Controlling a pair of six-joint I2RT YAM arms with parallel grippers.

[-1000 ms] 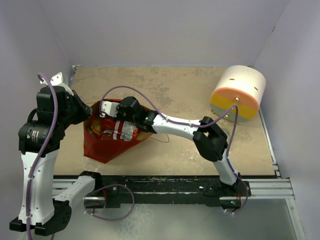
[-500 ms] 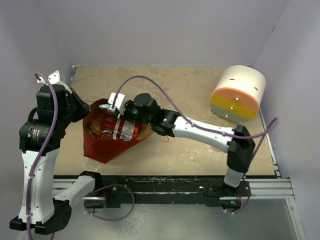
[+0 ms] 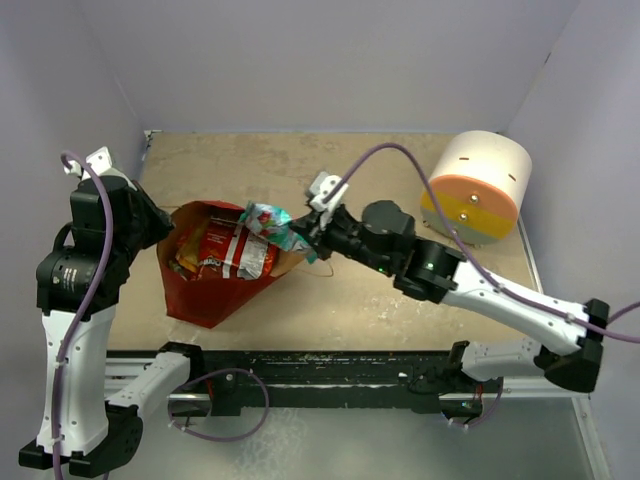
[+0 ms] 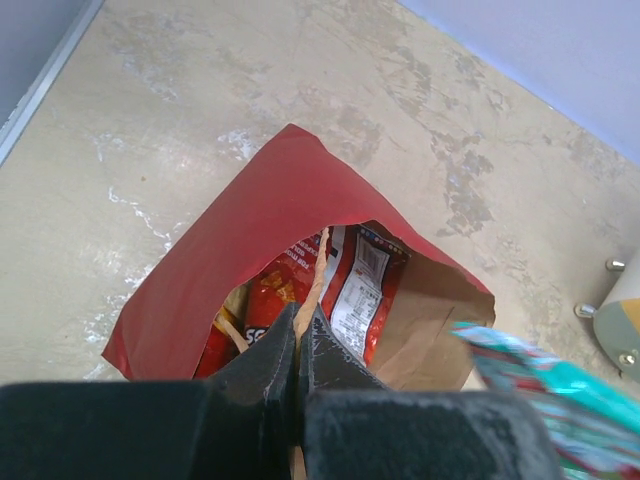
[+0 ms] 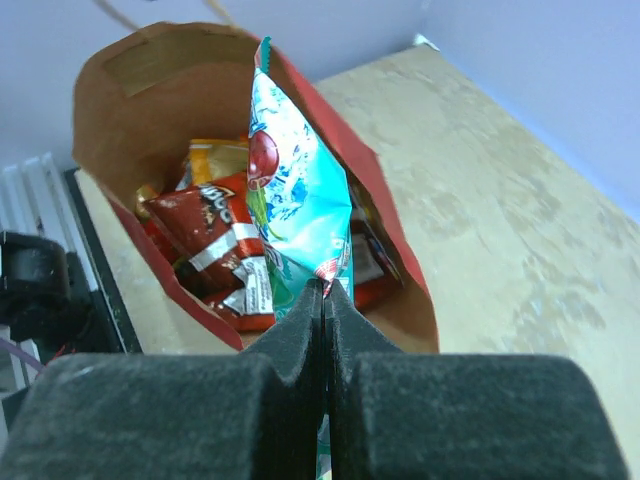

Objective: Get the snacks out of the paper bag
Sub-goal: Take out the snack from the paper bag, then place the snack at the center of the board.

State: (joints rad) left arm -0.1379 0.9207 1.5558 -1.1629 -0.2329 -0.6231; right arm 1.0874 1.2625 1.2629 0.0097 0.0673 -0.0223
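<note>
Top external view: at the left, the left gripper (image 3: 165,232) is pressed together on the handle of the paper bag (image 3: 205,295), its arm reared up and bent over, holding the mouth open around the red and orange snacks (image 3: 222,252) inside. Over the bag's right rim the right gripper (image 3: 308,235) pinches the teal packet (image 3: 272,222) by its middle, arm stretched high above the bench (image 3: 380,170). The packets look light, crinkly and slippery, so a firm pinch seems the surest hold.
</note>
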